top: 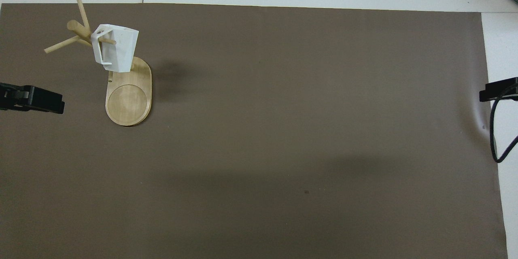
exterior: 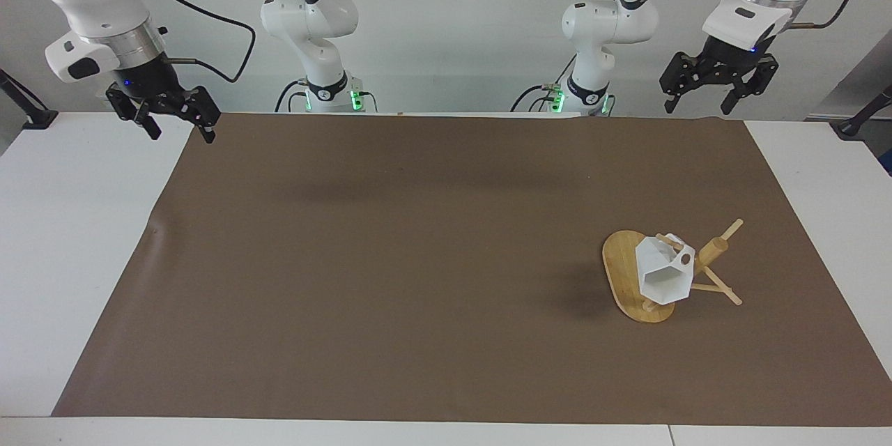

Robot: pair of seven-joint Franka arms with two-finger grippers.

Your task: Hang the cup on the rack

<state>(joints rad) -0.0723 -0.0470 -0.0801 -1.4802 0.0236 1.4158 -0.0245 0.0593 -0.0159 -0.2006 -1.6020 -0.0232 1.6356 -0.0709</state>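
The white faceted cup [exterior: 665, 272] [top: 115, 48] hangs by its handle on a thin peg of the bamboo rack [exterior: 620, 268] [top: 129, 101], free of both grippers. The rack stands on the brown mat toward the left arm's end of the table. My left gripper [exterior: 699, 103] [top: 48, 102] is open and empty, raised high over the mat's edge by its base. My right gripper [exterior: 181, 131] [top: 491, 90] is also open and empty, and waits over the mat's corner at its own end.
The brown mat [exterior: 418, 258] covers most of the white table [exterior: 77, 223]. A black cable [top: 495, 137] hangs below the right gripper over the mat's edge. Both arm bases stand at the robots' end of the table.
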